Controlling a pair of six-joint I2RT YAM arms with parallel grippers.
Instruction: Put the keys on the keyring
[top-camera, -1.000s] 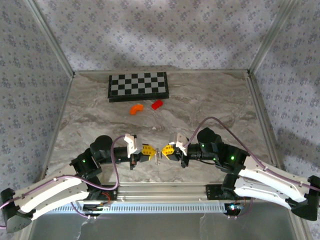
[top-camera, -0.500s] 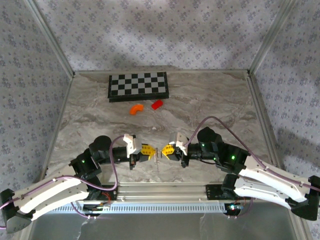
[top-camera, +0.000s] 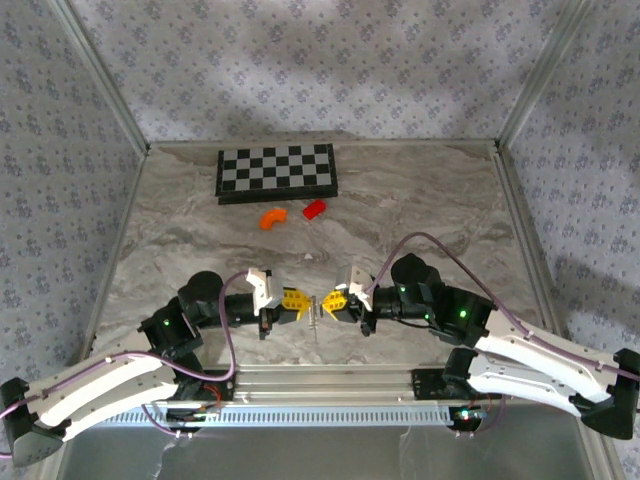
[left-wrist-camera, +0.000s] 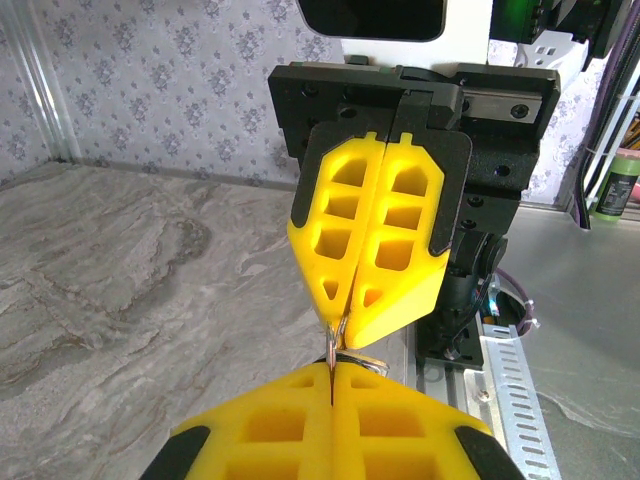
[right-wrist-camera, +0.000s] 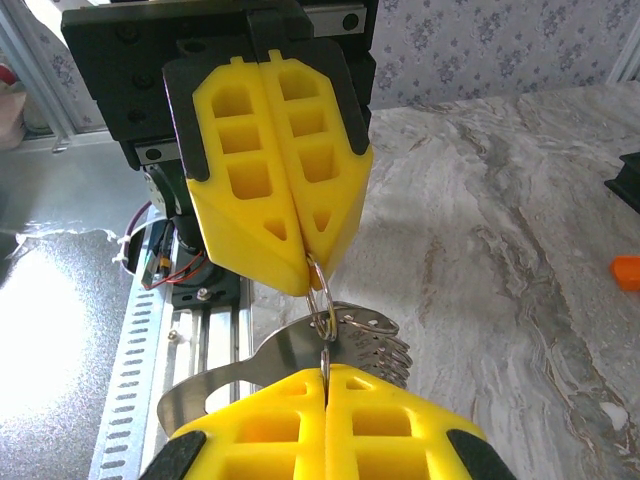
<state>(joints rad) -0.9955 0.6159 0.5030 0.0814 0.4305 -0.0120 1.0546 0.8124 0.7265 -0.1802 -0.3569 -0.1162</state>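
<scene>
Right wrist view: the keyring (right-wrist-camera: 320, 298) is pinched by the left gripper (right-wrist-camera: 308, 272) and a separate thin metal piece by the right gripper (right-wrist-camera: 326, 378), both pressed shut above the near edge of the worktop (right-wrist-camera: 500, 200). Silvery keys (right-wrist-camera: 368, 340) are seen hanging at the loop. Whether they are fully threaded cannot be told, so final seating and release are judged to remain.

The keyring (right-wrist-camera: 318, 290), a thin silvery loop, stands upright at lower centre of the right wrist frame, pinched by the left end effector (right-wrist-camera: 305, 275) above, while the right end effector (right-wrist-camera: 326, 372) below holds a separate thin metal piece. Silvery toothed keys (right-wrist-camera: 372, 342) fan out to the right, touching its lower part.
</scene>
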